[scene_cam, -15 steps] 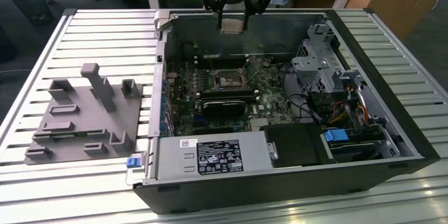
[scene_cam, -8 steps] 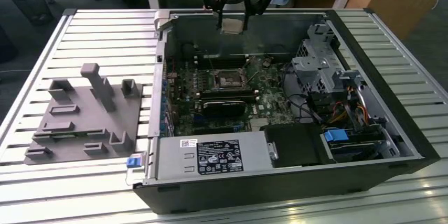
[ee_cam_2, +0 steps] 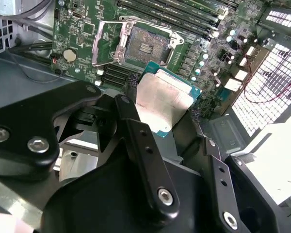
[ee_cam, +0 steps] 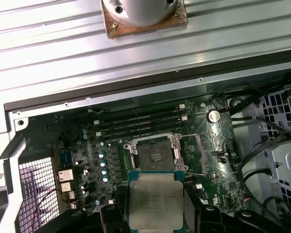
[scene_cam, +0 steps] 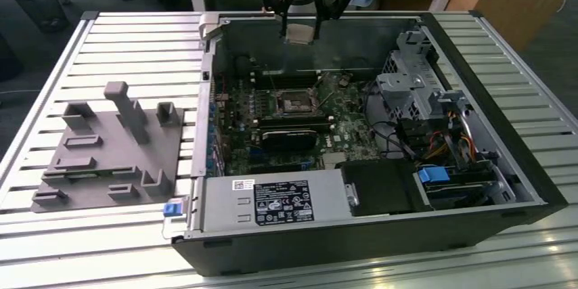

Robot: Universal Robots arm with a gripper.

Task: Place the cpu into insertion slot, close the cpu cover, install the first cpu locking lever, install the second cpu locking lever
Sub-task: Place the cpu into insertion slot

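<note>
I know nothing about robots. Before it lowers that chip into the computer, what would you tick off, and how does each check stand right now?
1. Chip gripped: ok. The gripper is shut on the cpu, a finger on each side.
2. Socket free: ok. The insertion slot lies bare, with nothing in it.
3. Cover out of the way: ok. The cpu cover is swung up off the slot.
4. Chip lined up over the slot: cannot tell. It hangs well above the green board.
5. Chip turned the right way round for the slot: cannot tell.
</note>
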